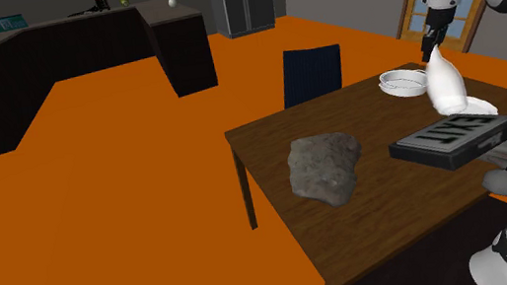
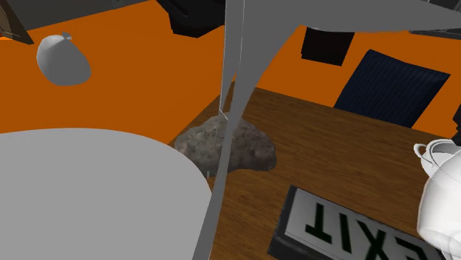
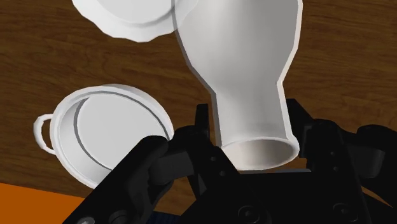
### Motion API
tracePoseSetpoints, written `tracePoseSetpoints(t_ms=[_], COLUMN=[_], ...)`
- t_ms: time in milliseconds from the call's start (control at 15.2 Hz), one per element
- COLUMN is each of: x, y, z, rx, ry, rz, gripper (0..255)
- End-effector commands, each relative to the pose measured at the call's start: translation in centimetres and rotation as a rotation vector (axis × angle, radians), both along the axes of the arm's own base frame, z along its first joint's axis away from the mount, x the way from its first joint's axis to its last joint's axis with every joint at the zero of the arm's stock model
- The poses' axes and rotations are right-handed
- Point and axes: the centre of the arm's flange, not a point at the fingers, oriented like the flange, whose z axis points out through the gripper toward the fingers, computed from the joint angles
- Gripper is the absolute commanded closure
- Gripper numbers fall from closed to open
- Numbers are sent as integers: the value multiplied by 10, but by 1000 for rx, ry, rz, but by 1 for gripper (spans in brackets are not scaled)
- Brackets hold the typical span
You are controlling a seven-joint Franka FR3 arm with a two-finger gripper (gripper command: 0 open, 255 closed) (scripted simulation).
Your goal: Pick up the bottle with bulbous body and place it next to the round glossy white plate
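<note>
**mik_r:** ok, shoulder view, left to right, what've we got?

**tabs:** far left there's a long dark counter (image 1: 61,51) on the orange floor (image 1: 100,205). Next is a dark blue chair (image 1: 311,75) at the far edge of the wooden table (image 1: 388,204). On the table you get a lumpy grey rock (image 1: 324,166) first, then a small white handled bowl (image 1: 403,81), then the white bottle (image 1: 445,85). A dark EXIT sign (image 1: 455,137) lies flat in front of the bottle.

**mik_r:** and the gripper? got it or nah?

**tabs:** got it. The gripper (image 1: 429,43) comes down from above and its black fingers (image 3: 203,130) are clamped on the bottle's neck, one on each side. The wrist view makes that super obvious. The bottle is upright, neck up, with the fat round body below the fingers.

**mik_r:** where's that relative to the plate?

**tabs:** right by it. The round white plate (image 1: 484,105) pokes out from behind the bottle's body on the shoulder view's right. In the wrist view the body overlaps the plate's rim. The bowl is on the bottle's other side, near but apart. Can't tell if the bottle's base touches the wood or sits just above it.
</note>
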Motion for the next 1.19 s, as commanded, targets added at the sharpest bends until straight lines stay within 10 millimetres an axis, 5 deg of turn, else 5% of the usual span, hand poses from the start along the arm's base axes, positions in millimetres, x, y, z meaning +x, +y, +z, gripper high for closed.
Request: tracePoseSetpoints(t_ms=[0, 462, 528, 858, 1122], x=[-4, -4, -4, -4, -2], y=[0, 0, 0, 0, 0], z=[-13, -13, -12, -13, 37], rx=[10, 10, 10, 10, 10], ry=[12, 12, 12, 12, 12], rz=[-5, -5, -5, -5, -5], gripper=[255, 255, 0, 0, 0])
